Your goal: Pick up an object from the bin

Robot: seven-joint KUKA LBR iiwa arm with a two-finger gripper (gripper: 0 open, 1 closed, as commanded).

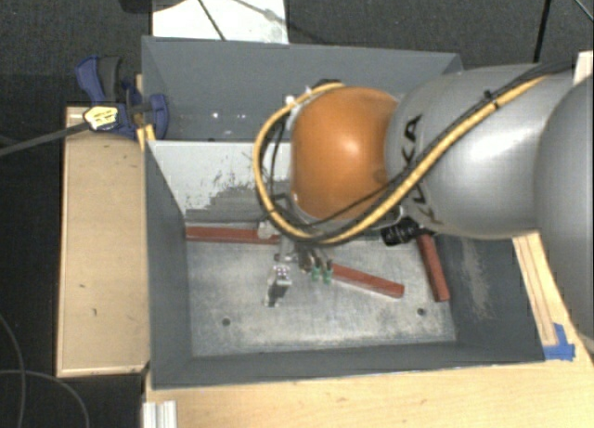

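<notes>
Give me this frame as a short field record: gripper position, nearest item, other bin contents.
gripper: gripper low over the middle of the bin floor, below the orange wrist cover
nearest: slanted red-brown stick, just to the view's right of it
others: left red-brown stick by the back wall; right red-brown stick, top end under the arm
grasp: cannot tell
container: grey metal bin
</notes>
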